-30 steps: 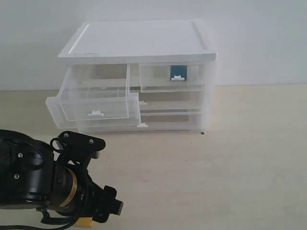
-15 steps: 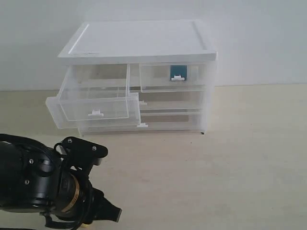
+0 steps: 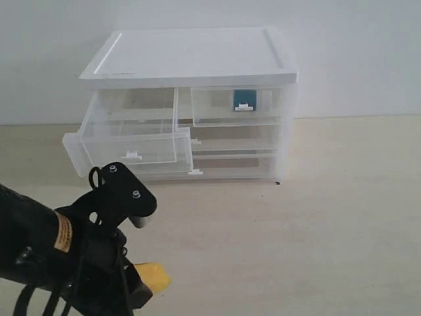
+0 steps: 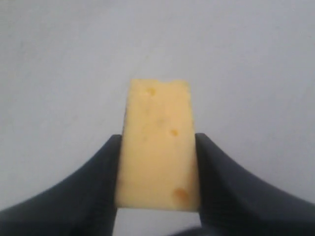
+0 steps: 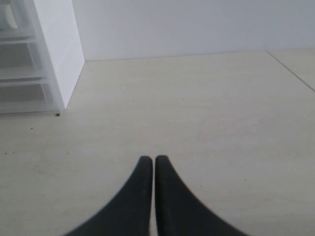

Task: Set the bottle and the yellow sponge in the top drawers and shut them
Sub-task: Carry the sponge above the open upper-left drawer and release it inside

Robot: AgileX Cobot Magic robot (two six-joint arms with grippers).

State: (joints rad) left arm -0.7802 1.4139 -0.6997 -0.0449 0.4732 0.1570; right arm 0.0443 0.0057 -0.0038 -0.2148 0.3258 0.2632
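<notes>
I pinch yellow sponge [image 4: 156, 113] in left hand [image 4: 157, 142] | right hand [image 5: 150, 162] closed, empty | risk: foam snags front of open top drawer [image 3: 128, 141] at 12 o'clock, slips

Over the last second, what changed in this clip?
The left tool closed on the yellow sponge and lifted it as the left arm rose. Unchanged: top left drawer pulled out, top right drawer shut with the bottle inside, right tool shut.

Left jaws clamped on yellow sponge [image 4: 157, 147]; right jaws pressed together.
</notes>
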